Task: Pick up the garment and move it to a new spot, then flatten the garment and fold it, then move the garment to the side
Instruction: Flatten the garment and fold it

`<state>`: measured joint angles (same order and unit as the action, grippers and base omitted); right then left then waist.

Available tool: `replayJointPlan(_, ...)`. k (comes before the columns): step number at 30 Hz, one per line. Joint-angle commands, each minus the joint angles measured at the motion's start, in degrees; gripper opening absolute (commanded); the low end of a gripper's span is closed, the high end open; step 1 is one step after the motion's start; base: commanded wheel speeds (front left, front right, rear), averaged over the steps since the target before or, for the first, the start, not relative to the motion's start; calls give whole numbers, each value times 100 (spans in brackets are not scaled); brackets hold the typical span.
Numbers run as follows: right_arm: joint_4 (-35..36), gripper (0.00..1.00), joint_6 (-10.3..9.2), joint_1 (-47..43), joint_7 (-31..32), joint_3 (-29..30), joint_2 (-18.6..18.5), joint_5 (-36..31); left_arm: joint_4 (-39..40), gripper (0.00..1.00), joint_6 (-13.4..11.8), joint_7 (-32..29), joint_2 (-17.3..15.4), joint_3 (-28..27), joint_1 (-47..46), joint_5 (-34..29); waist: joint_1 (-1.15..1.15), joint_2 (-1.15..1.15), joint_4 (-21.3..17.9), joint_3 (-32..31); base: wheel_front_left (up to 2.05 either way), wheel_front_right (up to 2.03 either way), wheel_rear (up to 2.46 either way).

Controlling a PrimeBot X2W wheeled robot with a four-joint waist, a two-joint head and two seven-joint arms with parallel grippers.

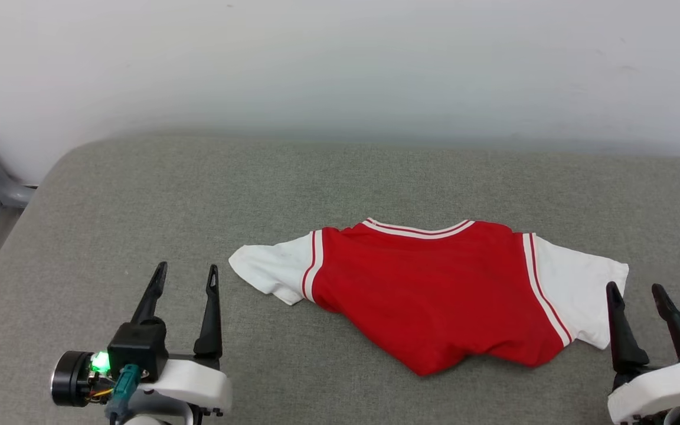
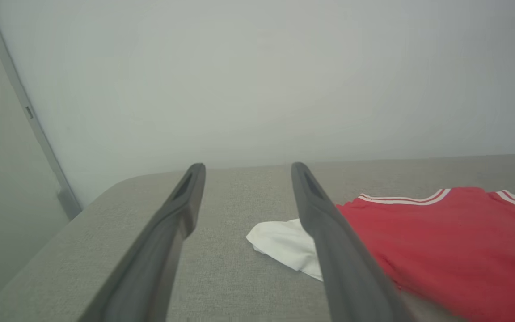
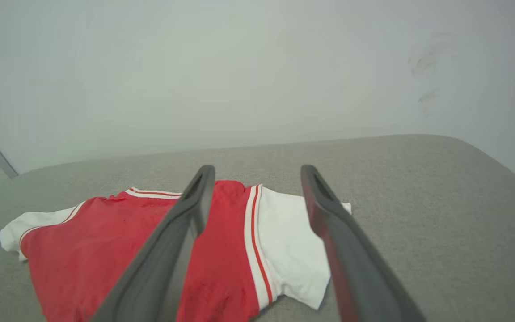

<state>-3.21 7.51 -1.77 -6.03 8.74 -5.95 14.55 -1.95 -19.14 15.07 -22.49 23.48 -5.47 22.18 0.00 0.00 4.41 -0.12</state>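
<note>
Nearest to you, down at the near edge, your left gripper has its 2 dark fingers spread apart and nothing between them. It sits over bare grey cushion, near the near left corner. Over on the other side, the right gripper is also spread and holding nothing, fingertips just beside the outer edge of a white sleeve. I can't tell whether they touch the cloth.

And there's the garment, lying to the right of the cushion's middle, between near and far edges, with the striped collar towards the far edge and the pale wall. Both white sleeves are out to the sides. The red body is not square, though: the bottom draws in to a crooked point aimed at the near edge, and the lower right corner looks tucked or bunched. No lettering shows (so it's probably lying chest down).

Where does that leave you? By my read, early. Whether the first move to a new spot is done, these views can't say. The flattening looks half there at best, with sleeves out and the hem not. No fold has been made, and the move to the side is all ahead of you.
</note>
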Motion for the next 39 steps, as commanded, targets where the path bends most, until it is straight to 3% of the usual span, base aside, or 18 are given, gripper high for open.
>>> replayJointPlan(1, 16, 100, -4, -27, 123, 42, -96, -51, 10, 100, 45, 14, 38, -33, 63, -88, 0, 0, 20, 35, 0, 0, 0)
replayJointPlan(5, -59, 100, -4, 318, 1174, 34, -486, -115, 60, 100, 187, 14, 118, -128, -46, -334, 0, 0, 82, 271, 0, 0, 0)
replayJointPlan(10, -131, 100, -6, 872, 3579, 179, -967, -239, 17, 100, 360, 14, 212, -202, -249, -543, 0, 0, 249, 667, 0, 0, 0)
replayJointPlan(13, -167, 100, -4, 1363, 4917, 239, -1177, 87, 10, 100, 440, 14, 269, -259, -364, -634, 0, 0, 377, 932, 0, 0, 0)
replayJointPlan(18, -556, 100, -5, 2159, 6305, 714, -1429, 248, 7, 100, 570, 14, 430, -315, -520, -762, 0, 0, 614, 1344, 0, 0, 0)
replayJointPlan(22, -973, 100, -5, 2654, 6634, 1066, -1623, -4, 3, 100, 674, 14, 552, -394, -644, -858, 0, 0, 782, 1608, 0, 0, 0)
replayJointPlan(30, -1727, 100, -5, 3184, 6496, 1232, -1814, -324, 33, 100, 804, 15, 679, -571, -757, -1060, 0, 0, 965, 1846, 0, 0, 0)
replayJointPlan(38, -2150, 100, -3, 3115, 6405, 948, -1548, -146, 48, 100, 907, 15, 784, -730, -731, -1186, 0, 0, 993, 1910, 0, 0, 0)
replayJointPlan(39, -2172, 59, -3, 3064, 6382, 895, -1526, -119, 36, 100, 910, 15, 786, -756, -726, -1191, 0, 0, 988, 1912, 0, 0, 0)
